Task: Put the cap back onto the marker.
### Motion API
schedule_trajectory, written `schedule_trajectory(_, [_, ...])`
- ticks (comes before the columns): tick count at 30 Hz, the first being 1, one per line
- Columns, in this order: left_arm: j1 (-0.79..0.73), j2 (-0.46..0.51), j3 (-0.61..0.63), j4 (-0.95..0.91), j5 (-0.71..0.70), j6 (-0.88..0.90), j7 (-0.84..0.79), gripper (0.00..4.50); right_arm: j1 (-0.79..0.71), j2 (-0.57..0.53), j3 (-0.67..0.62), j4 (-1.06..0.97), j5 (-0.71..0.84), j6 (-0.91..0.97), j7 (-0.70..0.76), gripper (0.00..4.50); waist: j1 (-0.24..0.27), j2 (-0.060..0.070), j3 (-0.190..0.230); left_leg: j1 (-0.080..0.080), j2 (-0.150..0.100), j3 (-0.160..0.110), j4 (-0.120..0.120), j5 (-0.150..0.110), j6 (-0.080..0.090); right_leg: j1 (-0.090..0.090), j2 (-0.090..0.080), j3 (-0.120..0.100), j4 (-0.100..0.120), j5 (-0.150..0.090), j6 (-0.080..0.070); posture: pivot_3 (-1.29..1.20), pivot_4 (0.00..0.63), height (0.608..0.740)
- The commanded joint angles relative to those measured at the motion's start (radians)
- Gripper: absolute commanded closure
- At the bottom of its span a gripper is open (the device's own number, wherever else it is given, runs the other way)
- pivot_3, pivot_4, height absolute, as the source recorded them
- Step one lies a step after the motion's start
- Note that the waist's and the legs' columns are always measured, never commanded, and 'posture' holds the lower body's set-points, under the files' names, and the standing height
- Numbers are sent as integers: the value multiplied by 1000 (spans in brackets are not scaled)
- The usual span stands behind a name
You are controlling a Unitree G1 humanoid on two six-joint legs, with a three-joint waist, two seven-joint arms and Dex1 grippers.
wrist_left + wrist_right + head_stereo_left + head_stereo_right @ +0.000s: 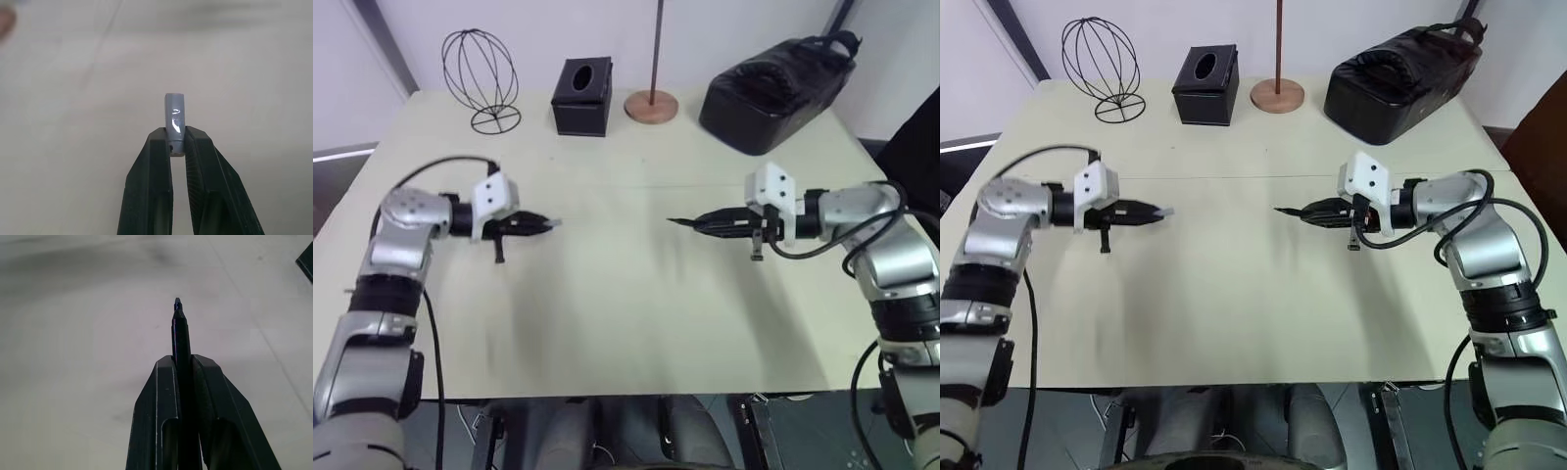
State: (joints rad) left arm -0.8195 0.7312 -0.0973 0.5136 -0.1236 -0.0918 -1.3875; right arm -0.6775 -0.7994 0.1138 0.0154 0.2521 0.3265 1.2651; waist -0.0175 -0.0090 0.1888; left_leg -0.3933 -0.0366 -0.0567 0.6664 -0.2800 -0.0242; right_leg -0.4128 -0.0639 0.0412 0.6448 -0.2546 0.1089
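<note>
My left gripper [542, 224] hovers above the table's left half, shut on the cap [174, 117], a small grey cylinder that sticks out past the fingertips [159, 142]. On the right, my right gripper [705, 222] is shut on the marker [180, 340], a thin black stick whose bare tip [673, 221] points left toward the cap. The two grippers face each other over the table's middle with a wide gap between cap and marker tip.
The beige table [607, 313] carries a wire globe stand [481, 78], a black tissue box [582, 95], a round wooden base with a pole [652, 103] and a black bag [778, 88] along its far edge.
</note>
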Motion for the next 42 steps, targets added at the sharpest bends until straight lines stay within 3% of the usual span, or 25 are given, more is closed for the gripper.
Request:
schedule_trajectory(1, [-64,-32,-34,-17,13,-45,-28,4467,-36,12,34,10,-31,-62,21,4500,0,0,0,0,0,0,0,0,0,0,0,0,0,0,0,0,150,740])
schedule_trajectory(9, [-74,-150,-106,-30,15,-104,-49,4467,-38,38,68,-3,-63,-109,18,4500,0,0,0,-1,0,0,0,0,0,-1,0,1,0,0,0,0,150,740])
schedule_trajectory(28, [-118,-274,-136,11,61,-164,10,4467,-43,83,70,-12,-57,-75,7,4500,3,0,0,-1,0,0,0,0,0,-1,0,1,0,0,0,0,150,740])
schedule_trajectory(42, [-117,-241,-138,32,75,-188,18,4467,-54,93,36,41,-46,-60,-10,4500,2,0,0,-1,0,0,0,0,0,-1,0,1,1,0,0,0,150,740])
